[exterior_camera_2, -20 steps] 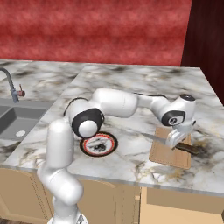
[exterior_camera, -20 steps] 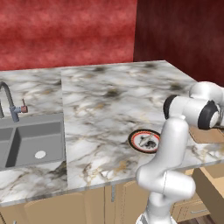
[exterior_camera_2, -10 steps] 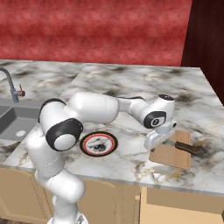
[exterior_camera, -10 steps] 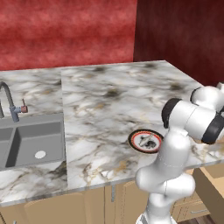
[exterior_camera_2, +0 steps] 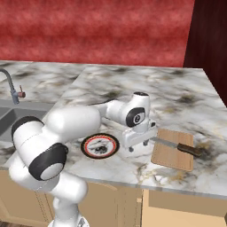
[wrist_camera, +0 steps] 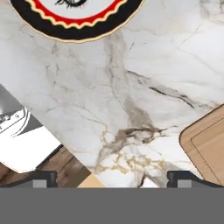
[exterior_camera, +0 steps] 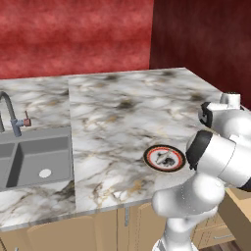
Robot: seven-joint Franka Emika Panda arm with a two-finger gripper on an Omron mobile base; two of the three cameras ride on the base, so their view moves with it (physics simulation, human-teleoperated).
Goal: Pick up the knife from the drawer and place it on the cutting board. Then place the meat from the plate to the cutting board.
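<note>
Marble desk (exterior_camera_2: 133, 88) spans the scene, sink (exterior_camera: 29, 157) with faucet (exterior_camera: 12, 115) set in at its left end. White arm reaches low over the desk front edge, between plate and cutting board.

Cutting board (exterior_camera_2: 174, 149) lies flat near the desk's front right edge; one corner of it also in hand view (wrist_camera: 205, 144). Knife (exterior_camera_2: 177, 146) rests on the board, dark handle toward the right end, blade tip sticking out past the board's left edge toward the tool.

Plate (exterior_camera_2: 99, 145) sits on the desk left of the board, apart from it; its rim is at the top of hand view (wrist_camera: 78, 24). Meat (exterior_camera_2: 101, 145) is on the plate centre, also seen in left base view (exterior_camera: 165, 158).

Tool (exterior_camera_2: 138, 144) hangs just above the desk between plate and board, pointing down. Its fingers stand spread wide in hand view, nothing between them, bare marble below. Tool touches neither plate nor knife.
</note>
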